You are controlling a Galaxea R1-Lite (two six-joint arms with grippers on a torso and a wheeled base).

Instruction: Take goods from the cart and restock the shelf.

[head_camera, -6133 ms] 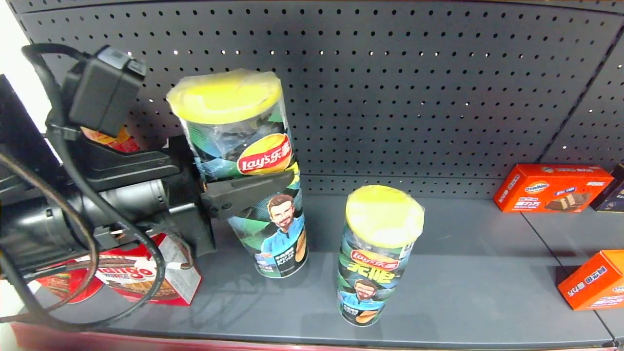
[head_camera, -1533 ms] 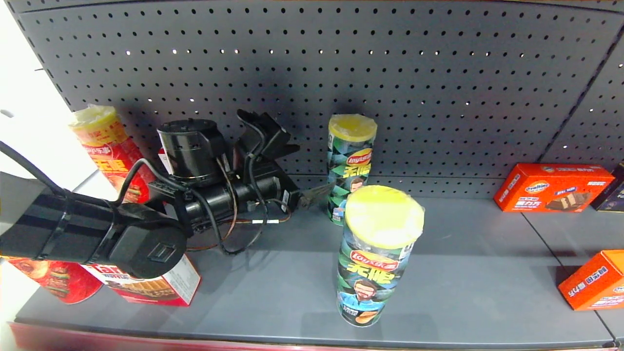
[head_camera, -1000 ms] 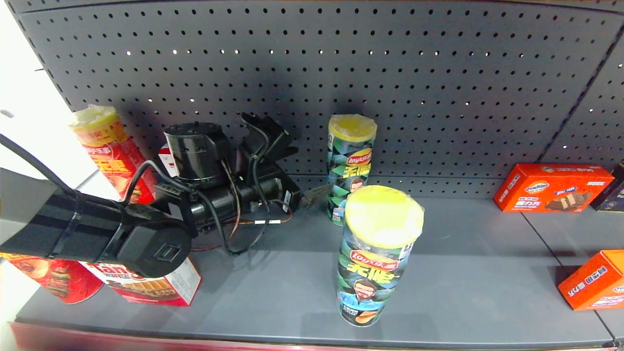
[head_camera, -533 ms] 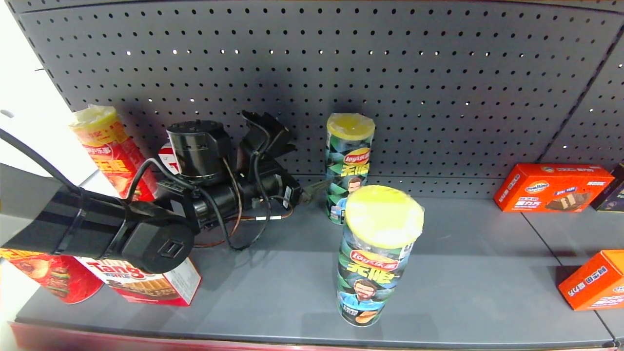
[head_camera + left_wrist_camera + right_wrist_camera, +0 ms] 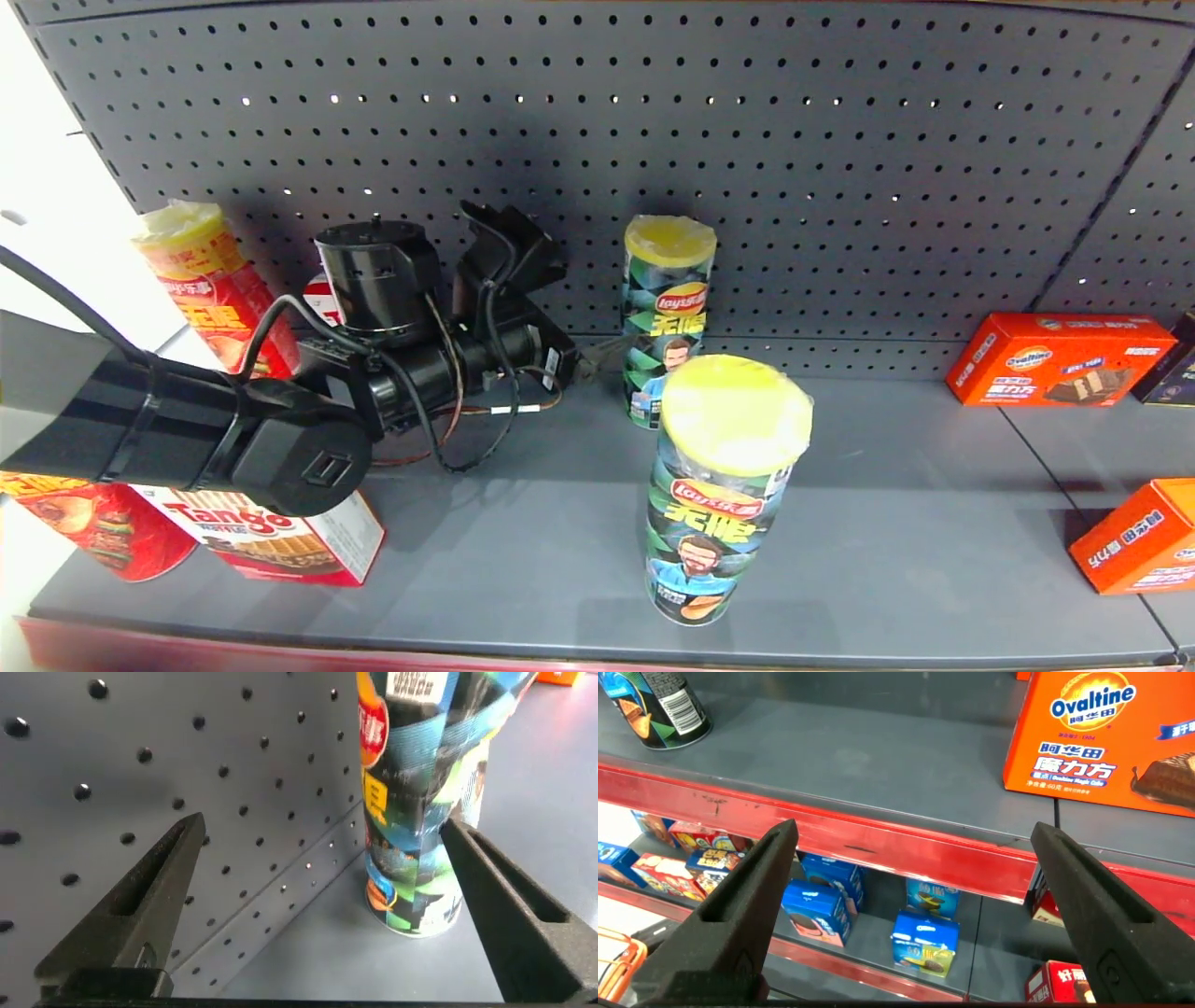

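The tall green-and-black cardboard chip can with a yellow plastic lid (image 5: 667, 327) stood on the dark grey metal shelf (image 5: 887, 523), just beyond the fingertips of the left claw (image 5: 597, 359) and nearer one finger than the other. It was set close to the perforated grey back panel (image 5: 747, 140). That deep placement was probably meant to keep the front of the shelf free, where a second can of the same kind (image 5: 719, 485) stood well on the near side of the claw. The left claw was spread wide and gripped nothing, with no finger visibly touching the can, which stood on its own base. The side-on approach likely suited a tall, narrow cylinder that a push from above could topple.

The can's long axis ran vertically, lid upward and base flat on the shelf; it looked upright. Its printed face pointed out toward the aisle.

The right claw (image 5: 910, 840) also gaped wide and empty, hanging before the shelf's red front edge (image 5: 878, 826).
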